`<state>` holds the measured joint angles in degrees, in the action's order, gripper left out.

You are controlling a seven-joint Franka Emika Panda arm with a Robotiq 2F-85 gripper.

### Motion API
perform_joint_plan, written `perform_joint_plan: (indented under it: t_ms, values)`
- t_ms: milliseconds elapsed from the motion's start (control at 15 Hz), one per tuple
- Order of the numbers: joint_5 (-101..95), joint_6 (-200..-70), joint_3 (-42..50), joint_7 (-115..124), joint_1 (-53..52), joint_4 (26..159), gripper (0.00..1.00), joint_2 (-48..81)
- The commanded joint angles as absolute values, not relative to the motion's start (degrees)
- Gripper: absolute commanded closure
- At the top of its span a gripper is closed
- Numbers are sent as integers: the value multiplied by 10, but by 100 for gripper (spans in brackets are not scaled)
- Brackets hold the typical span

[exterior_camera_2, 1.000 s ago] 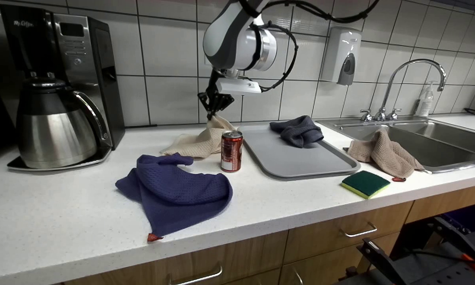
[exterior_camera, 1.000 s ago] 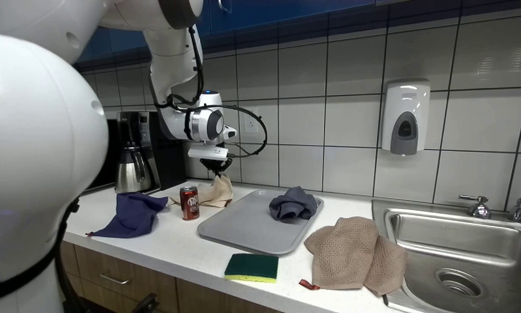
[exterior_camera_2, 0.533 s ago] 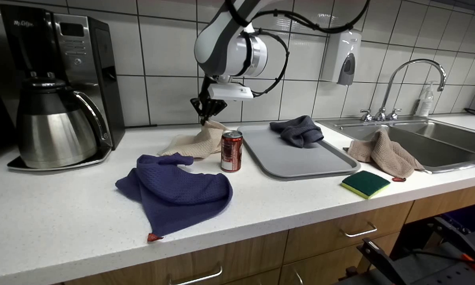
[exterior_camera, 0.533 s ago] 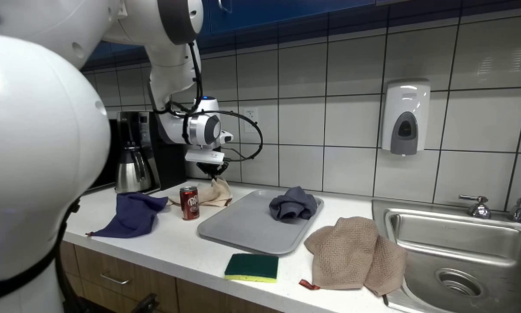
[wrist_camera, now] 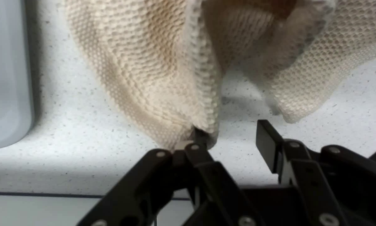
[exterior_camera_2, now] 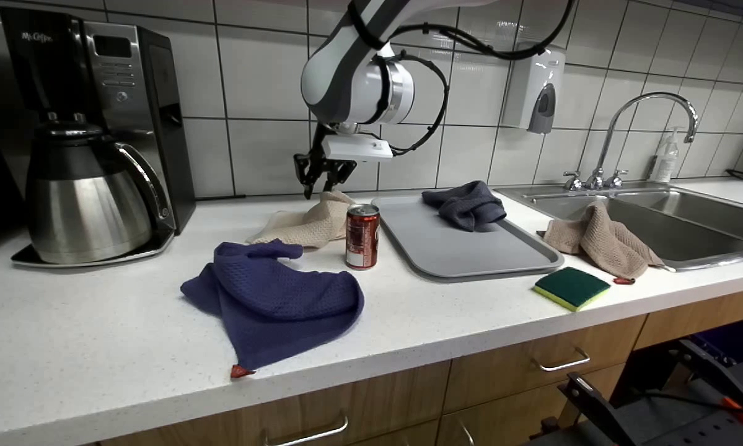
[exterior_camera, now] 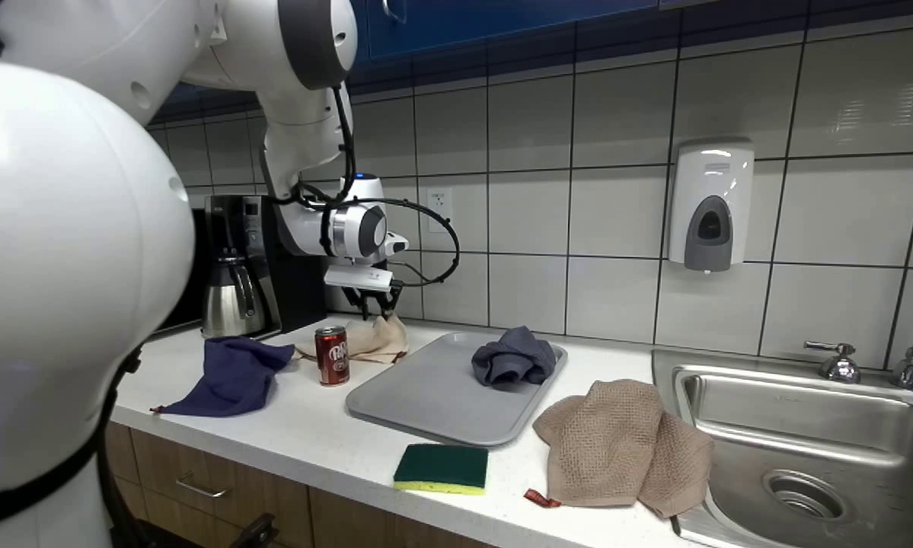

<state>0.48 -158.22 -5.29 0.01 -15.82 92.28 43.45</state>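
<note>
My gripper [wrist_camera: 233, 138] is open, with its two fingers wide apart in the wrist view. It stands low over a beige waffle cloth [wrist_camera: 162, 78], near the wall. One finger [wrist_camera: 201, 136] is against the cloth's raised fold, which partly covers its tip; the other finger [wrist_camera: 269, 147] is apart from the cloth. In both exterior views the gripper [exterior_camera: 376, 314] [exterior_camera_2: 318, 192] is just above the cloth [exterior_camera: 384, 339] [exterior_camera_2: 321, 220], which lies crumpled on the counter with a small peak. A red soda can [exterior_camera: 333, 356] [exterior_camera_2: 362, 238] stands upright in front of the cloth.
A grey tray [exterior_camera: 441, 396] bears a dark grey cloth [exterior_camera: 514, 356]. A navy cloth [exterior_camera_2: 284, 297] lies near the can. A green sponge [exterior_camera: 441, 466] and a tan cloth [exterior_camera: 616, 449] lie towards the sink [exterior_camera: 791, 449]. A coffee maker [exterior_camera_2: 92, 192] stands against the wall.
The gripper has moved down and towards the coffee maker. The cloth's raised corner has sunk with it. The jaws, shut on the cloth before, have opened and let it go.
</note>
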Motion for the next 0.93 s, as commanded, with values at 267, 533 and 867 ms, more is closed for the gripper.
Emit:
perform_joint_plan:
  t_ms: [267, 533, 867]
  values:
    - [-5, -1567, -45, 26, -158, 913, 0, 424]
    - [-5, -1571, -41, 29, -157, 921, 0, 416]
    - [-4, -1572, -32, 40, -155, 940, 0, 394]
